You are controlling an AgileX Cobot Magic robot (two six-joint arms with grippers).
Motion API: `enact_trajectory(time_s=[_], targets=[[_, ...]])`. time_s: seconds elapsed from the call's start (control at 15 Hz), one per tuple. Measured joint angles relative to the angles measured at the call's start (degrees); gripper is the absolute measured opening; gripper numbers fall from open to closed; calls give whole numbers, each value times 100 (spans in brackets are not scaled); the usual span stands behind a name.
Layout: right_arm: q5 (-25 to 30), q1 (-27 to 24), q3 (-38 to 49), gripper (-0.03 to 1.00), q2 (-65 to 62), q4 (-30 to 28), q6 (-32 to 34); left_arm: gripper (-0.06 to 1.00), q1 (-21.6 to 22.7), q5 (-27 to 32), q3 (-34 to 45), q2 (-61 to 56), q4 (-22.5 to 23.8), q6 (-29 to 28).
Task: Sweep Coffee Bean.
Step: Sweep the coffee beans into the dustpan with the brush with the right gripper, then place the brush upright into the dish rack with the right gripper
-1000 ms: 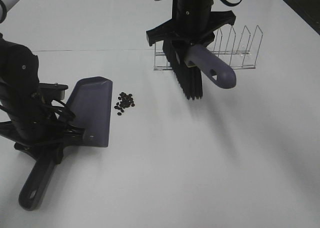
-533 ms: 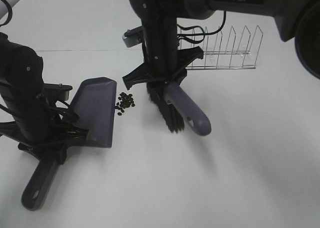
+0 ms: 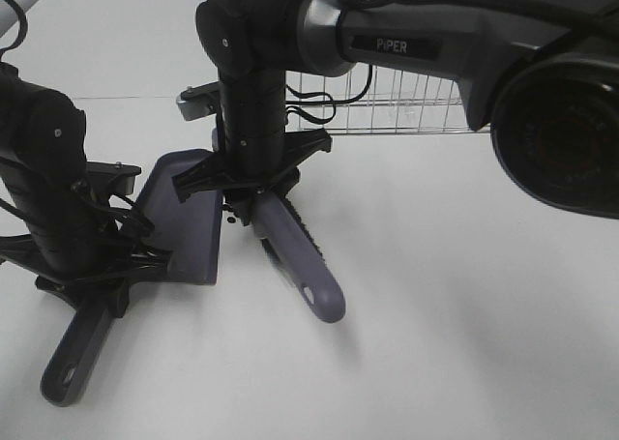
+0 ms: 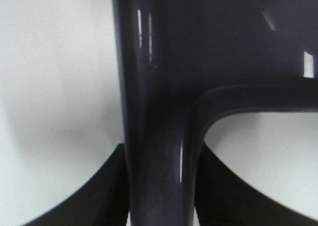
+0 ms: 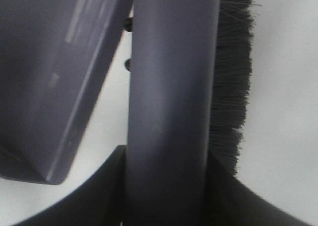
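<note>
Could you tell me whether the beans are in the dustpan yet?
At least two beans are out, on the table between dustpan and brush; the right arm hides the rest, so cannot tell.

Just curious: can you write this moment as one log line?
left end effector: shut on dustpan | right end effector: shut on brush, beside dustpan lip | coffee beans: mostly hidden

White table point(image 3: 464, 363), grey-purple dustpan point(image 3: 184, 225) resting on it, coffee beans point(image 3: 230, 220) at its edge, wire rack point(image 3: 416, 113) farther back
</note>
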Motion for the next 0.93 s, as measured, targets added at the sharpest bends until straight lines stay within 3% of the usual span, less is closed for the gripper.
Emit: enact_trajectory(time_s=[0.2,0.4,0.47,0.53,0.6,0.67,0.93], targets=[[-34,52,-384,31,23,647,-132,35,0,0,0,0,0,0],[103,52,-699,31,74,665,-132,35,0,0,0,0,0,0],[258,57,-837,31,103,498,-132,35,0,0,0,0,0,0],[487,63,-1146,31,109,-120,-132,35,0,0,0,0,0,0],[487,63,-1146,31,109,-120,-132,35,0,0,0,0,0,0],[476,63,-1266,31,46,-733,-132,35,0,-6,0,0,0,0],[510,-46,-1266,31,-470,-1180,-407,35,0,-6,0,0,0,0]])
